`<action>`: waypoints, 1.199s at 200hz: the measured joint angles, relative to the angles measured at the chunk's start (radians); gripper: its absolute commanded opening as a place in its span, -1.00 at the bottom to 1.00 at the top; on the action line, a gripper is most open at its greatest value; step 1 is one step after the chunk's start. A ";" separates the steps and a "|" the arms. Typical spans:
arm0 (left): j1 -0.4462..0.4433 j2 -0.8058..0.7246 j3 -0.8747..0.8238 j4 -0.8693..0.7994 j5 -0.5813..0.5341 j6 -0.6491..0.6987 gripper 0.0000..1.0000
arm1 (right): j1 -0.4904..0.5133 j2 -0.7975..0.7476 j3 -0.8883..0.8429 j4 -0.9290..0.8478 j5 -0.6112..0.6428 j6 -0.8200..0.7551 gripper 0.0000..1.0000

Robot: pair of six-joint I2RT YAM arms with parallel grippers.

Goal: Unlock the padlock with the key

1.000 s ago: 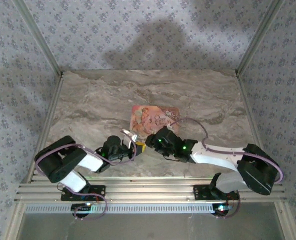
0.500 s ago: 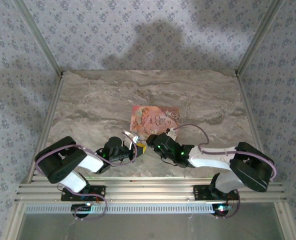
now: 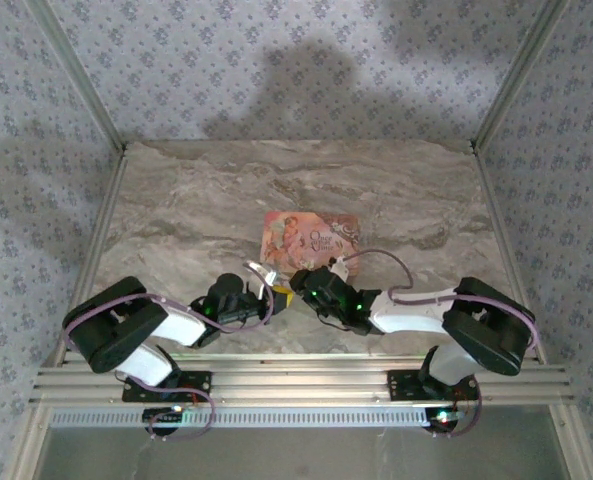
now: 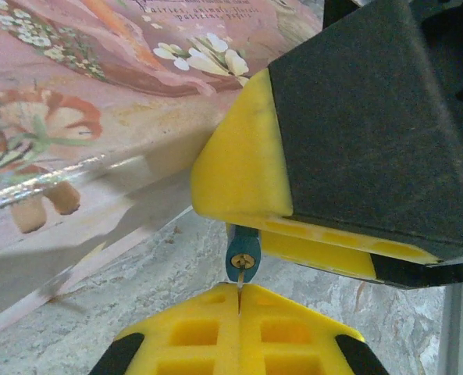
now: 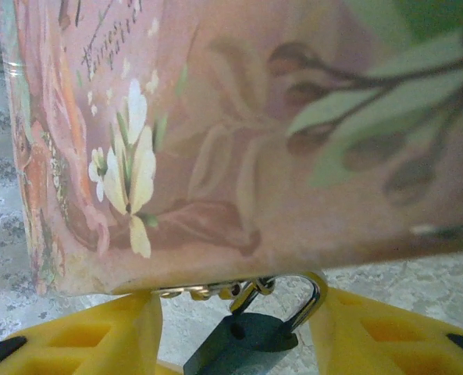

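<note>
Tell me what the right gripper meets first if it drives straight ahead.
Right gripper: probably the padlock between its fingers, hanging from the latch; the pink box sits close behind, depth unclear.

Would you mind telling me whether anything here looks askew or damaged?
Nothing looks damaged. The padlock hangs tilted from the clasp on the pink box, within the right gripper; the left gripper holds the key at its keyhole.

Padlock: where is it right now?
Right wrist view, bottom centre: the padlock hangs by its shackle from the latch on the floral box, between the fingers of the right gripper.
</note>
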 measured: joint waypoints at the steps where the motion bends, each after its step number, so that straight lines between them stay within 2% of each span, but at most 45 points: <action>1: 0.000 0.000 0.000 0.000 0.000 -0.001 -1.00 | 0.000 0.000 0.000 0.000 0.000 0.000 -0.05; 52: -0.024 0.003 0.000 -0.002 -0.018 -0.022 -1.00 | -0.010 0.013 0.000 0.029 0.007 0.002 -0.72; 83: -0.026 0.003 -0.002 -0.011 -0.027 -0.025 -1.00 | -0.010 0.013 0.000 0.035 0.005 0.008 -1.00; 111: -0.026 -0.003 -0.002 -0.020 -0.030 -0.030 -1.00 | -0.010 0.013 0.000 0.036 0.003 0.008 -1.00; 142: -0.027 -0.035 -0.002 -0.064 -0.036 -0.039 -0.36 | -0.010 0.012 0.000 0.037 -0.002 0.008 -1.00; 155: -0.029 -0.052 -0.003 -0.081 -0.040 -0.045 -0.23 | -0.010 0.012 0.000 0.037 -0.005 0.008 -1.00; 195: -0.018 -0.115 -0.042 -0.110 -0.051 -0.037 -0.18 | -0.015 0.003 0.000 0.026 -0.017 0.007 -1.00; 240: -0.016 -0.115 -0.039 -0.165 -0.011 0.006 -0.18 | -0.016 0.001 0.006 0.006 -0.024 0.007 -1.00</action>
